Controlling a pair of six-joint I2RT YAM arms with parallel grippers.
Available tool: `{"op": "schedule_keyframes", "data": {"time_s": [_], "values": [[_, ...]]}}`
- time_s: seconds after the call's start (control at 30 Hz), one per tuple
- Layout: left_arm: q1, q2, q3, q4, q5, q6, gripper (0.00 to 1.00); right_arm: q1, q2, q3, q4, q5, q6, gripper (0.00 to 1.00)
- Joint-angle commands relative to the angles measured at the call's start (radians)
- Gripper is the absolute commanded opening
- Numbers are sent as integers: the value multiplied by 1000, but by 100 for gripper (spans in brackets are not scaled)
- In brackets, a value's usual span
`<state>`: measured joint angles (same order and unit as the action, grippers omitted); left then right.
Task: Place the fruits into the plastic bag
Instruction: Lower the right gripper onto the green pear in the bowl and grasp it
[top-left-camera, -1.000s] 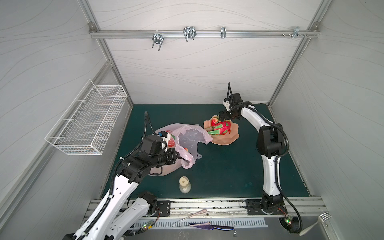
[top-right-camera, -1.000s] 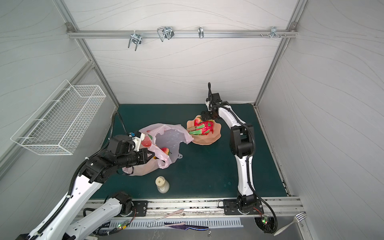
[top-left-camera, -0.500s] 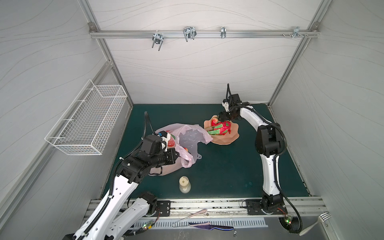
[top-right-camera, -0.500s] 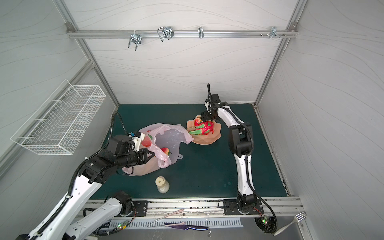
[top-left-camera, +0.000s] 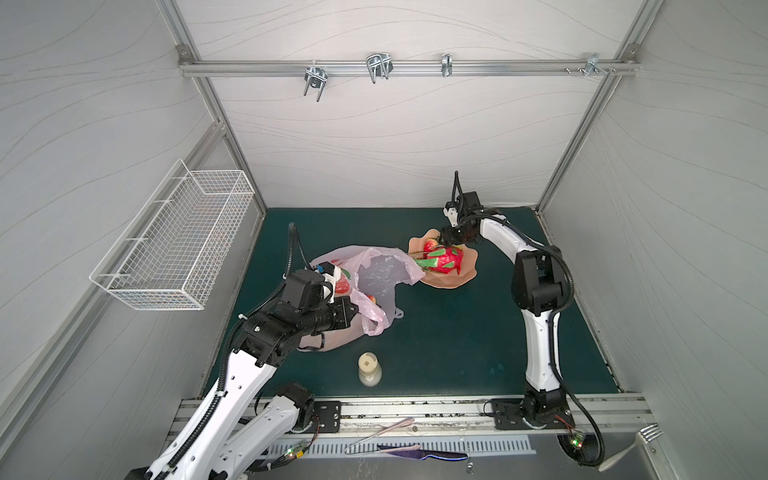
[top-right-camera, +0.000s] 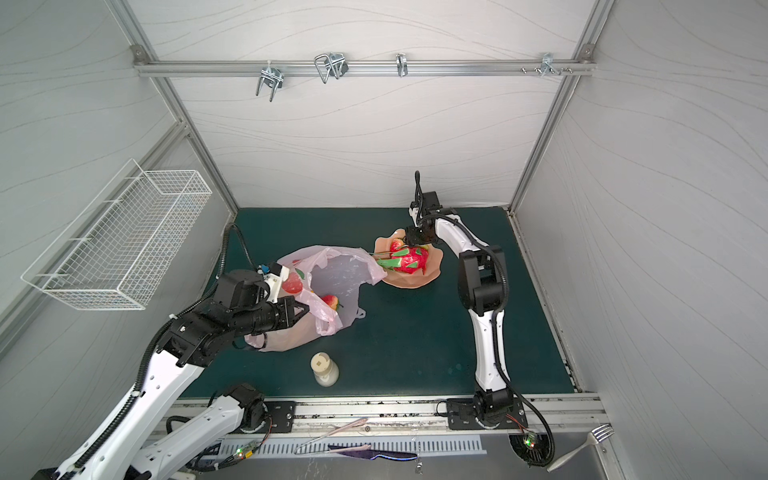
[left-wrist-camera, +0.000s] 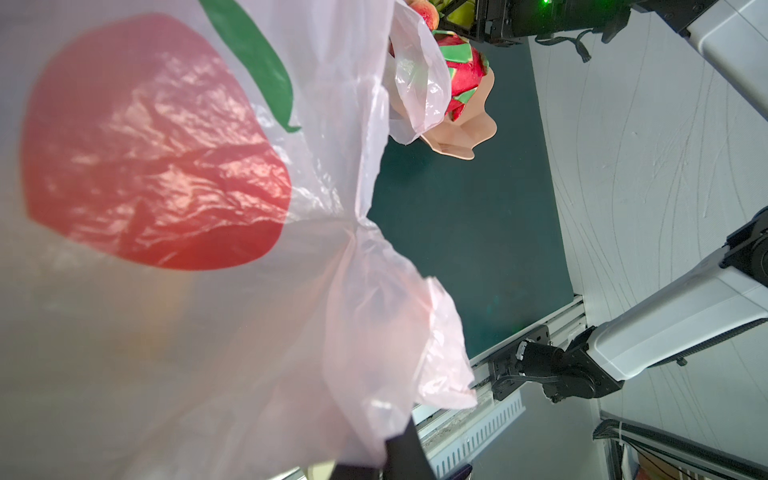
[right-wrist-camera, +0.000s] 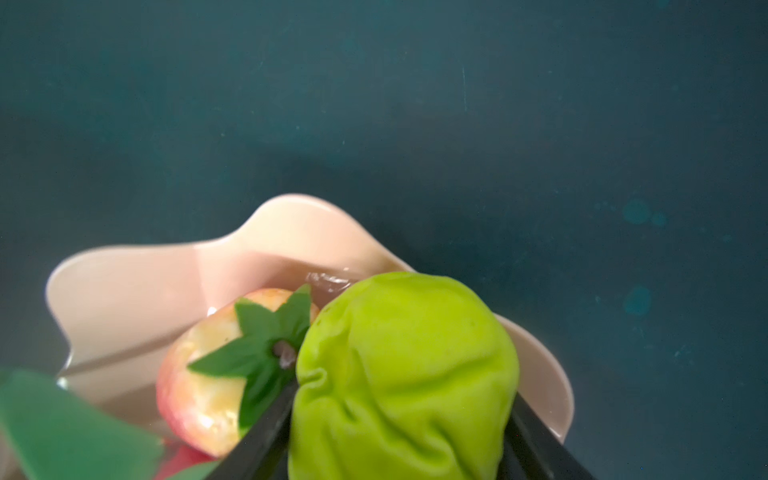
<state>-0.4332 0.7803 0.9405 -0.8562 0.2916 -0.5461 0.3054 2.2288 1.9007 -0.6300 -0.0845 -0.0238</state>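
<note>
As the right gripper (right-wrist-camera: 403, 440) works at the dish: jaws part closed, one finger on each flank of the green fruit (right-wrist-camera: 407, 353), whose skin creases under them.
Left gripper (top-left-camera: 354, 311): fully closed, pinching the plastic bag (top-left-camera: 380, 274) at its rim, mouth held up and open.
Bag position: left half of the bench (top-left-camera: 457, 340); red shape (top-right-camera: 330, 301) low in it (fruit or print, cannot tell).
Dish (top-left-camera: 453, 283): peach, scalloped, glossy; near the far edge, bag lip just beside it.
Other fruits: blushed round fruit (right-wrist-camera: 199, 386) with a leaf cap, touching the green one; spiky red-green dragon fruit (top-left-camera: 444, 259).
Risk, fruit: soft and rounded, it may squirt from a shallow pinch; lifting could nudge its neighbour out.
Risk, bag: thin slippery film may slide free, collapsing the mouth.
</note>
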Motion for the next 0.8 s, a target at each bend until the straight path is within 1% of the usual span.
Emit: {"op": "schedule_keyframes", "data": {"time_s": [0.0, 0.23, 0.4, 0.5, 0.63, 0.77], "values": [[-1, -9, 45, 20, -5, -1, 0, -6, -75, -24, 5, 13, -7, 58], [-1, -13, 41, 29, -3, 0, 0, -6, -171, -60, 27, 9, 9, 53], [0, -16, 34, 32, -2, 0, 0, -7, -244, -71, 27, -6, 39, 53], [-1, -19, 34, 34, -2, 2, 0, -6, -305, -81, 24, -53, 70, 53], [-1, -19, 32, 42, 1, 3, 0, -6, -403, -153, 77, -126, 116, 52], [-1, -19, 26, 51, 3, 5, 0, -6, -478, -208, 106, -159, 137, 52]]}}
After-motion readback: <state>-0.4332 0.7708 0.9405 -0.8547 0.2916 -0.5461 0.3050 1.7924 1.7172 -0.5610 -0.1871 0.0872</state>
